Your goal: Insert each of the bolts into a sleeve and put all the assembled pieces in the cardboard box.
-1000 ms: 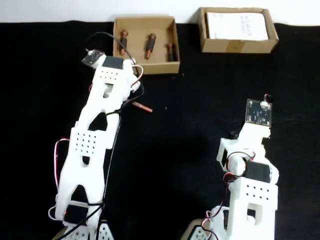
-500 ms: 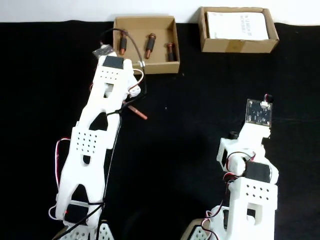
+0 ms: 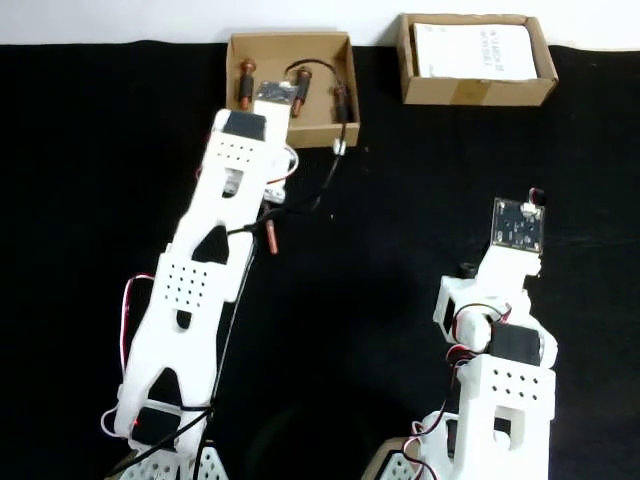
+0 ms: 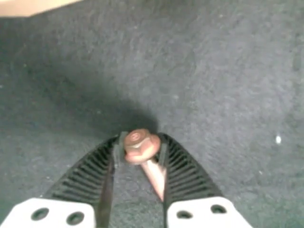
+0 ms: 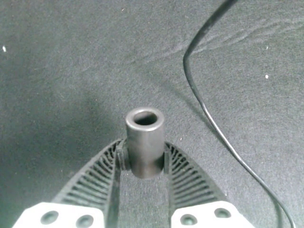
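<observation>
High view: left arm (image 3: 200, 280) lying along left half of desk (image 3: 80, 200), wrist overlapping near wall of cardboard box (image 3: 318, 134) at far edge. Three assembled pieces (image 3: 298, 90) lying inside box. Bolt (image 3: 270, 237) poking out beside arm. Right arm (image 3: 500, 330) sitting folded by near edge. Second box (image 3: 475, 92) holding paper at far edge, right side.

Left wrist view: left jaws pinching bolt (image 4: 140, 145) at its head, over desk.

Right wrist view: right jaws gripping dark sleeve (image 5: 145, 142), bore showing; black cable (image 5: 204, 104) hanging above desk nearby.
</observation>
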{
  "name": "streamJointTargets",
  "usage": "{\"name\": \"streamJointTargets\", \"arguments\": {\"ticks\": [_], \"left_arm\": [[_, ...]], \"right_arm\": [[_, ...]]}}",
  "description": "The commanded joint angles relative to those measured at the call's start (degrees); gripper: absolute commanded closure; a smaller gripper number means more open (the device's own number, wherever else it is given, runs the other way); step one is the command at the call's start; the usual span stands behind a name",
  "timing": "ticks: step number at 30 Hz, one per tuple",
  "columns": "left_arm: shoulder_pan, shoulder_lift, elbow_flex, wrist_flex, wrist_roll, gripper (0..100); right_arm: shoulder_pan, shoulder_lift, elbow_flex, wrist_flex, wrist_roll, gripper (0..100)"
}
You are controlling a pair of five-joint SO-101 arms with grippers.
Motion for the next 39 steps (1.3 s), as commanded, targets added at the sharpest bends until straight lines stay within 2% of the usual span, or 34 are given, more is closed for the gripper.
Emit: {"name": "streamJointTargets", "arguments": {"ticks": [1, 8, 12, 17, 24, 28, 33, 39], "left_arm": [[0.57, -1.45, -2.95, 1.32, 2.64, 84], [0.75, -1.45, -5.93, 8.09, 16.88, 81], [0.4, -1.45, -5.76, 8.35, 28.22, 81], [2.51, -1.1, -5.76, 8.18, 36.31, 81], [3.21, -1.01, -3.12, 8.09, 35.96, 81], [3.12, -1.01, 0.31, 8.09, 29.98, 82], [1.54, -0.92, 0.31, 7.74, 26.99, 87], [-0.31, -0.92, 0.4, 0.35, 23.21, 88]], "right_arm": [[-0.4, -1.36, -0.22, -1.1, 0.0, 99.2], [-0.4, -1.36, -0.22, -1.1, 0.0, 99.2], [-0.4, -1.36, -0.22, -1.1, 0.18, 99.2], [-0.4, -1.36, -0.22, -1.1, 0.09, 99.2], [-0.4, -1.36, -0.22, -1.1, 0.18, 99.2], [-0.4, -1.36, -0.22, -1.1, 0.26, 99.2], [-0.4, -1.36, -0.22, -1.1, 0.26, 99.2], [-0.4, -1.36, -0.22, -1.1, 0.35, 99.2]]}}
